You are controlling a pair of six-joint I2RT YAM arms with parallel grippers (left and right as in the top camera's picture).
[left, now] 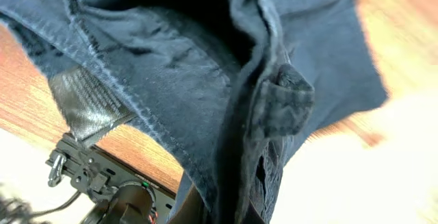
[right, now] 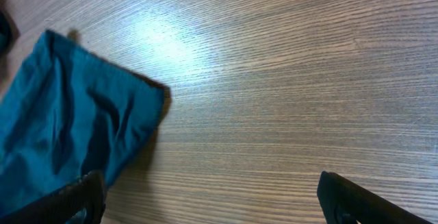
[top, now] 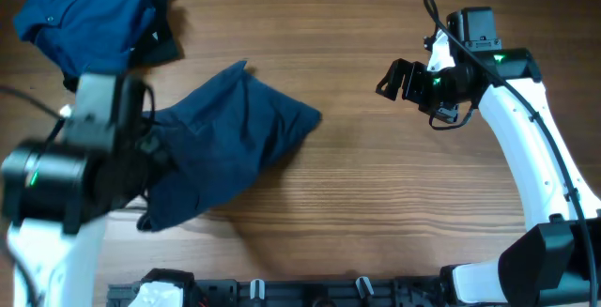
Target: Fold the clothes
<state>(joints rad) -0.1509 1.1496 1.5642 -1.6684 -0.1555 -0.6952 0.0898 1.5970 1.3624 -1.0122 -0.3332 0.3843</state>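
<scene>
The clothes are at least three pieces. A dark navy shorts-like piece (top: 239, 124) lies bunched on the left half of the wooden table. A brighter blue shirt (top: 80, 11) is heaped at the far left corner. My left gripper (top: 155, 157) is shut on the left end of the navy piece and holds it lifted. In the left wrist view, the cloth (left: 205, 66) fills the frame with a seam, a belt loop (left: 282, 104) and a grey label (left: 85, 107), and it hides the fingertips. My right gripper (top: 399, 80) hovers open right of the shorts, whose corner (right: 68, 121) lies beside its left finger (right: 75, 200).
A black equipment rail (top: 282, 293) runs along the table's front edge and also shows under the cloth (left: 102, 176). A black garment edge (top: 164, 35) pokes out beside the shirt. Bare wood (right: 287, 80) lies under the right gripper.
</scene>
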